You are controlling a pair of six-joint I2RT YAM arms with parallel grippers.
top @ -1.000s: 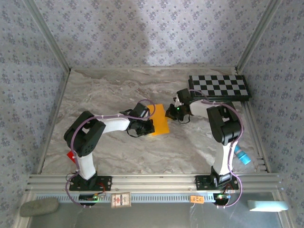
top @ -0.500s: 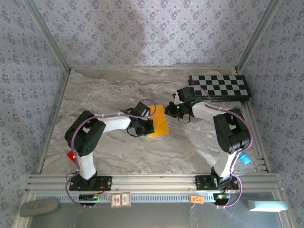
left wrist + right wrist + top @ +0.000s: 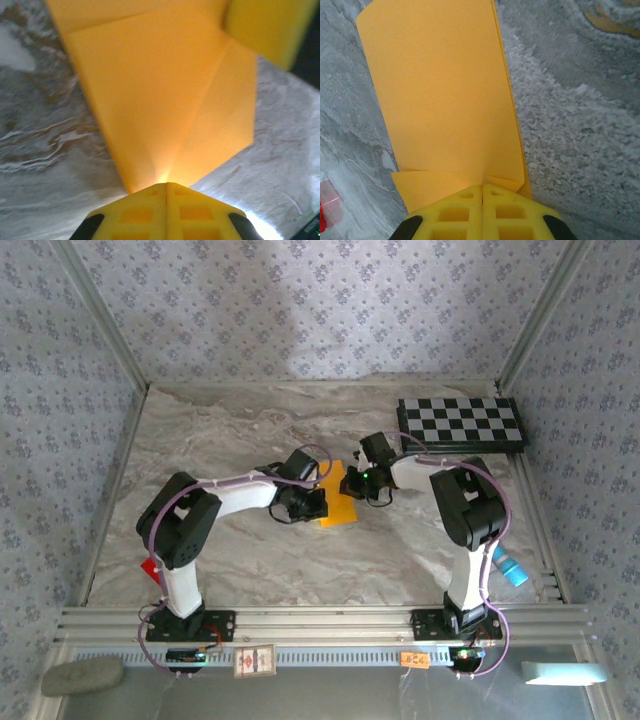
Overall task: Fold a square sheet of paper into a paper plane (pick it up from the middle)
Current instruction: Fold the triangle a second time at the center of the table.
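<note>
Orange sheet of paper (image 3: pixel 338 497) reads narrower from above than a second ago, and the right gripper (image 3: pixel 357 482) has moved in leftward against its right edge, with that arm's elbow swung back toward the middle. The left arm's wrist has lifted slightly at the sheet's left edge.

Sheet position: mid-table (image 3: pixel 220 440), between the two grippers, well apart from the checkerboard (image 3: pixel 462 422) at the far right.

Sheet condition: partly folded. The left wrist view shows it (image 3: pixel 165 100) with angled flaps and creases running toward the fingers. The right wrist view shows it (image 3: pixel 445 90) as a long doubled panel, with small turned-in corners just ahead of the fingers.

Left gripper (image 3: pixel 166 187): fingers drawn together, paper coming out of the seam, so pinching the sheet. Right gripper (image 3: pixel 482 189): likewise closed on the sheet's near edge.

Small red piece (image 3: pixel 149 568) lies by the left arm's base, untouched.

Judgement: a lengthwise fold is being pressed or tightened between both grips. Task looks about midway, since no sharp nose shows yet. Risk: opposed pulls could skew the crease.
</note>
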